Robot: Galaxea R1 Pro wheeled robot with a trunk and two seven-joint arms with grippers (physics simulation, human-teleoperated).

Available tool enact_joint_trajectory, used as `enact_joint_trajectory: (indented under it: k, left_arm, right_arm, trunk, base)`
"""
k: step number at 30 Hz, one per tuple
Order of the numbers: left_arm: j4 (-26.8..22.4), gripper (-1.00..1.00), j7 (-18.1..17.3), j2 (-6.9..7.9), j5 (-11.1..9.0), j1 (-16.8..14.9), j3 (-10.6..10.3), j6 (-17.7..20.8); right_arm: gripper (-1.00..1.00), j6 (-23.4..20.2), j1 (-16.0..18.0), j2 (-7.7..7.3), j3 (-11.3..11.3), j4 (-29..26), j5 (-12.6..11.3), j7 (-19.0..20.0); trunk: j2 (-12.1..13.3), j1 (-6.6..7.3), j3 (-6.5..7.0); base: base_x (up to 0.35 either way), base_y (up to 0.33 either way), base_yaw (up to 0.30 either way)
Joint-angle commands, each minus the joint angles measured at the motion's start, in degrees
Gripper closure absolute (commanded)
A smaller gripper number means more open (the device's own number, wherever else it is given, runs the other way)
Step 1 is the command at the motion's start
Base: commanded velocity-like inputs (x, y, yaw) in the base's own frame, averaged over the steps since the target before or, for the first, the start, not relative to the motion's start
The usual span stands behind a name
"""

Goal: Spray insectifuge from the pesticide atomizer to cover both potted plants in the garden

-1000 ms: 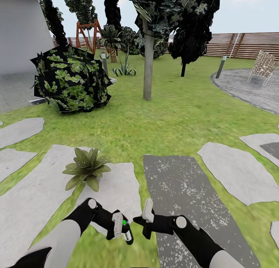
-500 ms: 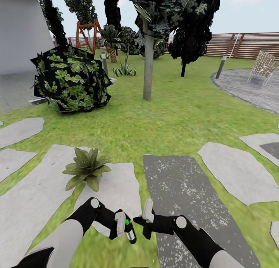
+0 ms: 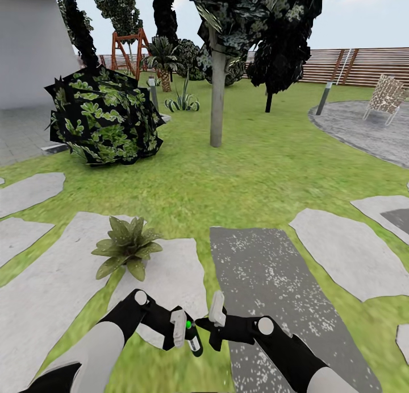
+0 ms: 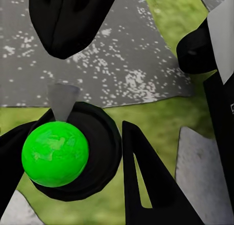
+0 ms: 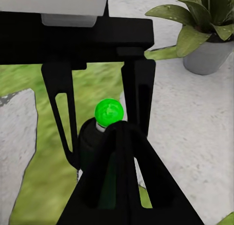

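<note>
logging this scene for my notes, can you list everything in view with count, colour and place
slim dark green spray bottle: one, bright green spot on top, held in the left gripper
small rosette plant in a low grey pot: one, green, on a pale stepping stone ahead left
flat stepping stones: several, pale grey, one darker speckled slab ahead
big dark white-streaked bush: one, far left
grey tree trunk: one, centre, on the green lawn
brown slatted fence: one, far right
woven lattice chair: one, pale, on the round grey paving
left gripper: black, shut on the bottle
right gripper: black, beside the bottle
</note>
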State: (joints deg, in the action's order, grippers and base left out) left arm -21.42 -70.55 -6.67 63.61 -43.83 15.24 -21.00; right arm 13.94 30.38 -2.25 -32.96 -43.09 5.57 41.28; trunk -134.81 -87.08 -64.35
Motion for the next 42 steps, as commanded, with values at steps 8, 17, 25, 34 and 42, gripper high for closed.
enact_joint_trajectory:
  k: [8,17,25,34,42]
  left_arm:
    - [-0.1,1.0,-0.2,-0.83,0.4,0.0,0.5,-0.2]
    - [-0.1,1.0,-0.2,-0.88,0.4,0.0,0.6,-0.2]
    - [-0.1,1.0,0.3,-0.33,0.7,0.0,0.2,-0.2]
    - [-0.2,1.0,0.6,7.1,1.2,2.4,0.1,0.1]
    - [0.0,1.0,1.1,15.81,1.3,5.3,0.3,0.2]
  right_arm:
    - [1.0,0.4,0.0,-0.04,-0.1,-0.1,0.6,-0.2]
    - [1.0,0.4,0.0,-0.07,-0.1,0.0,0.7,-0.2]
    - [1.0,0.5,0.0,-0.08,-0.1,1.5,0.6,-0.2]
    - [1.0,0.5,0.0,-0.17,-0.2,1.9,0.7,-0.2]
    - [-1.0,0.5,0.0,-2.52,-0.3,2.2,0.7,-0.4]
  trunk:
    - [0.0,0.01,-0.05]
    - [0.0,0.01,-0.05]
    - [0.0,0.01,-0.05]
    - [0.0,0.01,-0.05]
    - [0.0,0.01,-0.05]
  base:
    - [0.0,0.0,0.0]
    - [0.0,0.0,0.0]
    - [0.0,0.0,0.0]
    - [0.0,0.0,0.0]
    - [0.0,0.0,0.0]
